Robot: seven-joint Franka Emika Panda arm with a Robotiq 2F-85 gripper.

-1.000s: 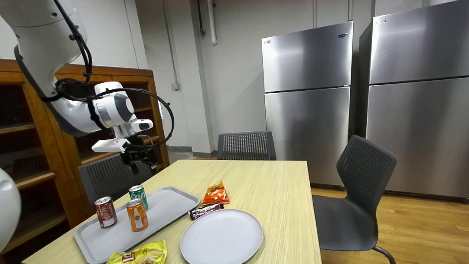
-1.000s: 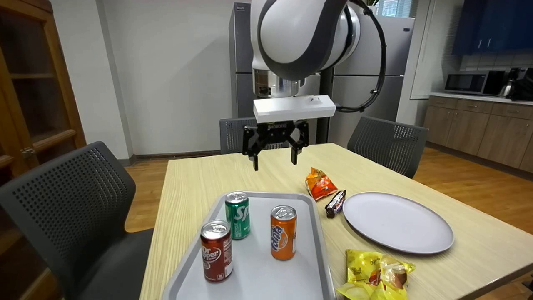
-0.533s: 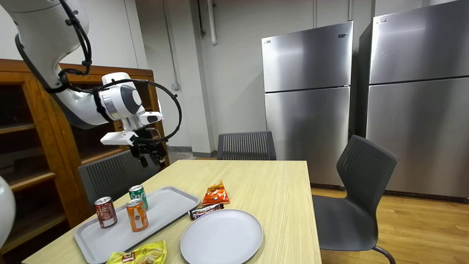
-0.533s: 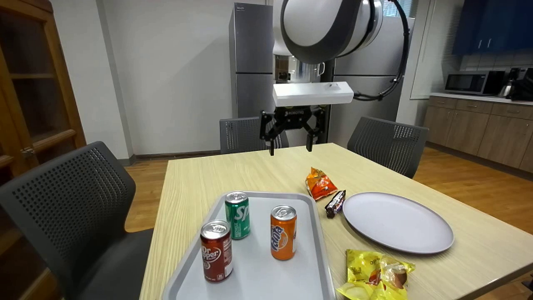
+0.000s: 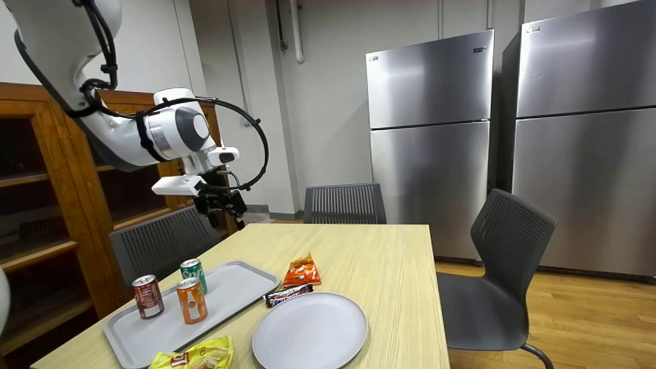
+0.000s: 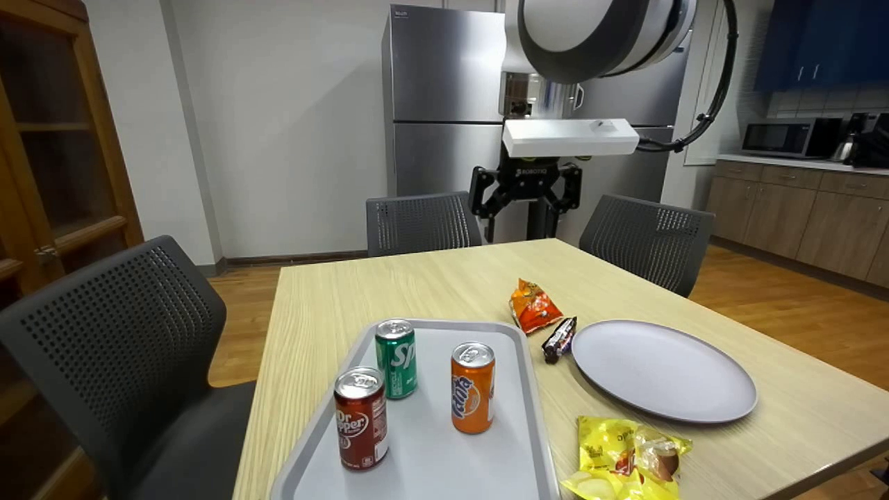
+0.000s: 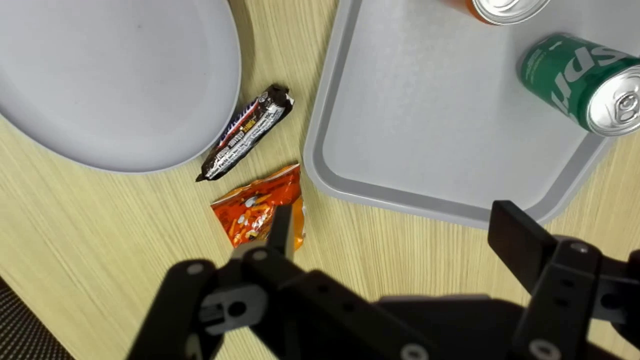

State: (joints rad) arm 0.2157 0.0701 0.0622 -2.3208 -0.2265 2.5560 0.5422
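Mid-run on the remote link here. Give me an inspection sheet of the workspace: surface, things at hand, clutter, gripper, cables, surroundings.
Surface: light wood table; spills, nothing seen.
Things at hand: orange snack bag and candy bar rest on it, neither in the gripper's grasp.
Clutter: Fanta can, Sprite can and Dr Pepper can upright in the tray; plate close by the candy bar; yellow snack bag at the tray's edge.
Gripper: open, holding nothing, raised above table height.
Cables: black cable loops out beside the robot arm; snags, nothing seen.
Surroundings: gray chairs around the table, refrigerators, wooden cabinet; people, nothing seen.
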